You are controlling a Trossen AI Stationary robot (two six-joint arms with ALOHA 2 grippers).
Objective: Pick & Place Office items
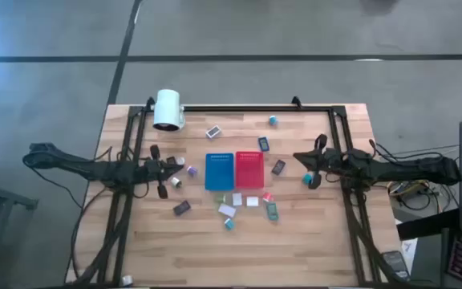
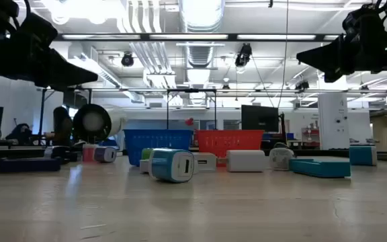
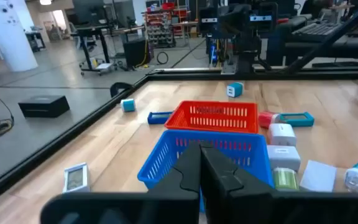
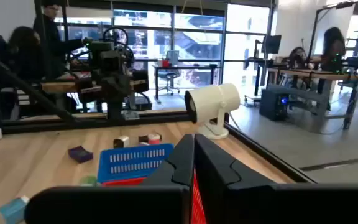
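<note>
Small office items lie scattered on the wooden table around a blue tray [image 1: 220, 170] and a red tray [image 1: 249, 168]: a purple block [image 1: 192, 171], a black clip [image 1: 182, 207], a white block [image 1: 227, 211], a teal block [image 1: 307, 179] and others. My left gripper [image 1: 175, 165] hovers shut left of the blue tray, with its fingers [image 3: 201, 163] pointing at that tray [image 3: 204, 155]. My right gripper [image 1: 298, 157] hovers shut right of the red tray, and its wrist view shows nothing between its fingers [image 4: 193, 152]. Both trays look empty.
A big white cylinder [image 1: 168, 109] stands on a foot at the far left corner. A black frame [image 1: 239, 107] runs along the table's far edge and sides. The near part of the table is bare wood [image 1: 239, 257]. People sit at desks beyond the table [image 4: 48, 31].
</note>
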